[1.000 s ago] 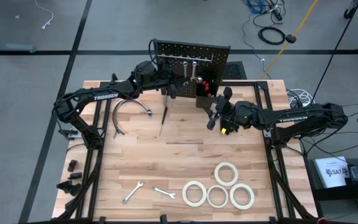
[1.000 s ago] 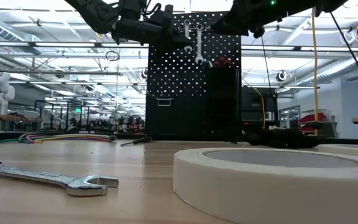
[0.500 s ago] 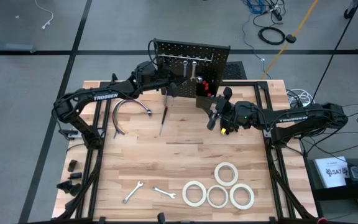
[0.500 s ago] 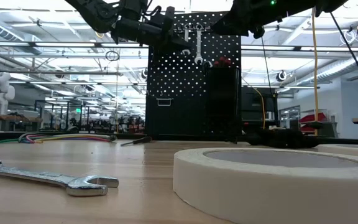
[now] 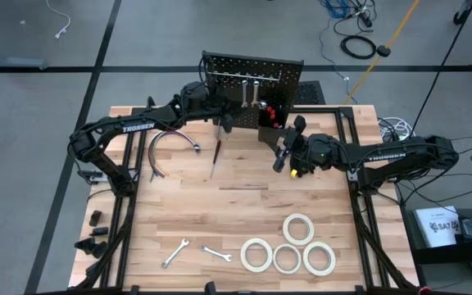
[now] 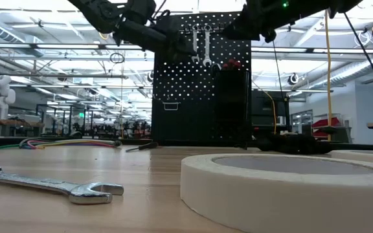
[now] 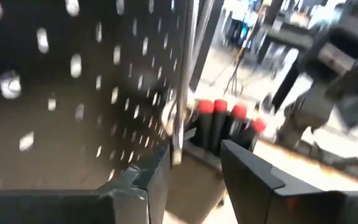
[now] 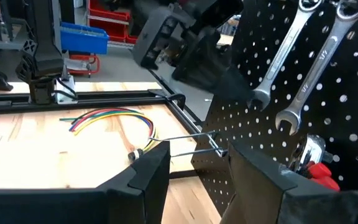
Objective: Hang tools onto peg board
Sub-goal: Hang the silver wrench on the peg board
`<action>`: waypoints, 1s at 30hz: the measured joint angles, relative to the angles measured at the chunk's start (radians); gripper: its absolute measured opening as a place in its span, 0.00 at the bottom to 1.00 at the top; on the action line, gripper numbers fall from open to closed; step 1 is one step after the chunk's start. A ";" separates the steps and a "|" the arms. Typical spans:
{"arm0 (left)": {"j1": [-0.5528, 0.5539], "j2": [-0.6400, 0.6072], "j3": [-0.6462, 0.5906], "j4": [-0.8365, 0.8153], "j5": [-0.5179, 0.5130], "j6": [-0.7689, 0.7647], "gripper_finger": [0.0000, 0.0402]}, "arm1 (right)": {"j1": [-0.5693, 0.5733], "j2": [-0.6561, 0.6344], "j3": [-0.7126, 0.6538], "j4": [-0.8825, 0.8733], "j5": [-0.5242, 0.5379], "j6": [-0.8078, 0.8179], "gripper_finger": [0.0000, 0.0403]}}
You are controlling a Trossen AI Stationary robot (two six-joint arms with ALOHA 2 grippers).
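Observation:
The black peg board [image 5: 252,75] stands upright at the table's far edge. Two silver wrenches [image 8: 279,55] [image 8: 321,65] hang side by side from hooks by their top ends. My left gripper [image 7: 194,165] is open close in front of the board. The left wrench's lower end [image 7: 178,146] hangs just ahead of the gap, near one fingertip. My right gripper [image 8: 194,163] is open and holds nothing. It hovers above the table to the right of the board's black bin [image 5: 270,115]. Near the table's front edge lie two more wrenches [image 5: 174,252] [image 5: 216,253] and several white tape rolls [image 5: 287,258].
A red-and-black screwdriver [image 5: 215,154] and a loop of coloured wires [image 5: 167,147] lie on the table in front of the board. Red-handled tools [image 7: 219,115] stand in the bin. A bare wire hook [image 8: 191,144] sticks out low on the board. The coloured wires [image 8: 110,118] lie beyond.
My left gripper has opened and let go of the left wrench, tipping a little while staying in place. The wrench, held slanted before, now hangs straight down from its hook beside the other one.

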 joint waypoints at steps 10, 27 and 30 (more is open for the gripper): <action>0.000 -0.005 0.000 -0.203 -0.043 0.138 0.36 | 0.000 0.000 0.000 -0.074 -0.094 0.010 0.39; -0.059 -0.223 -0.001 -0.514 -0.180 0.366 0.36 | 0.000 0.000 0.000 -0.166 -0.182 0.034 0.39; -0.067 -0.295 -0.001 -0.662 -0.160 0.367 0.36 | 0.000 0.000 0.000 -0.165 -0.202 0.062 0.39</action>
